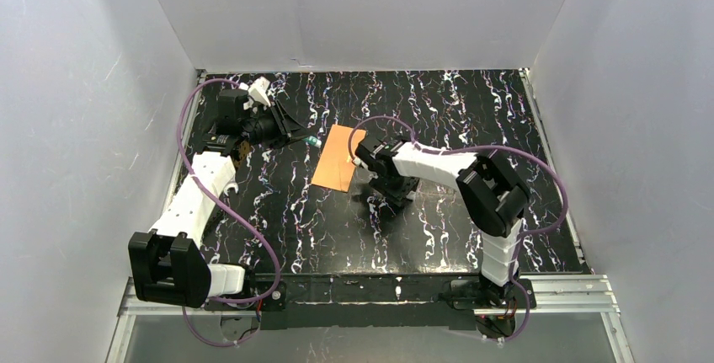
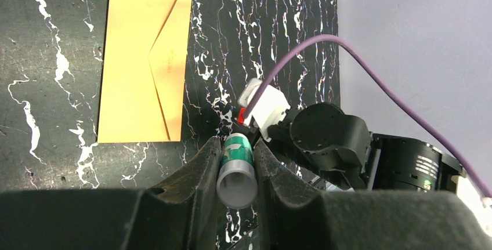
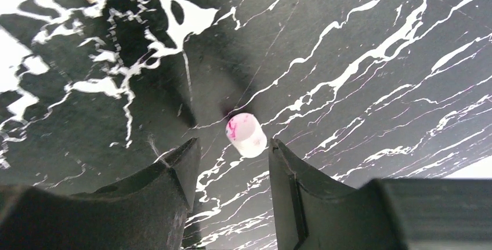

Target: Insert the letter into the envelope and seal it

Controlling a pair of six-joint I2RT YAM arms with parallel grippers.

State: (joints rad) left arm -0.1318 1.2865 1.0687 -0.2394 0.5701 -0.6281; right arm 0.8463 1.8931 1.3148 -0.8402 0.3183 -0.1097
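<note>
The envelope (image 1: 337, 157), flap folded shut and contents hidden, lies at the middle of the black marbled table (image 1: 471, 110), white walls (image 1: 362, 9) around; left gripper (image 2: 237, 145) clamps a glue stick (image 2: 237, 171), right gripper (image 3: 233, 145) jaws apart, flanking 1 white cap (image 3: 246, 134).

A green-and-white tube (image 2: 237, 157) with a grey end sits pinched between my left fingers (image 2: 200, 171). On the black, white-veined counter (image 3: 348, 41) stands 1 small white cap (image 3: 246, 134), stained pink.

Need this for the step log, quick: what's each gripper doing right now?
The left gripper is closed on the green tube.
The right gripper has its jaws open; the small white cap lies between the tips, ungripped.
</note>
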